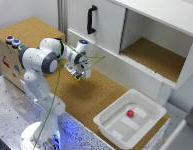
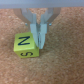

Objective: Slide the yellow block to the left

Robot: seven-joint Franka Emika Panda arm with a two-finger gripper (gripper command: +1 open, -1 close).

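The yellow block (image 2: 25,46) is a small bright yellow cube with dark letters on its faces, resting on the cork tabletop. In the exterior view the yellow block (image 1: 76,77) peeks out just under my gripper (image 1: 77,74), in front of the white cabinet. In the wrist view my gripper (image 2: 38,36) has its two fingers close together and nothing between them. One finger (image 2: 44,34) stands right against the block's side; the block lies beside the fingers, not between them.
A white tray (image 1: 108,127) holding a small red cube (image 1: 130,113) stands at the exterior view's right front. A white cabinet with a black handle (image 1: 91,20) and an open compartment (image 1: 151,55) runs along the back. A wooden box with buttons (image 1: 11,42) stands at the left.
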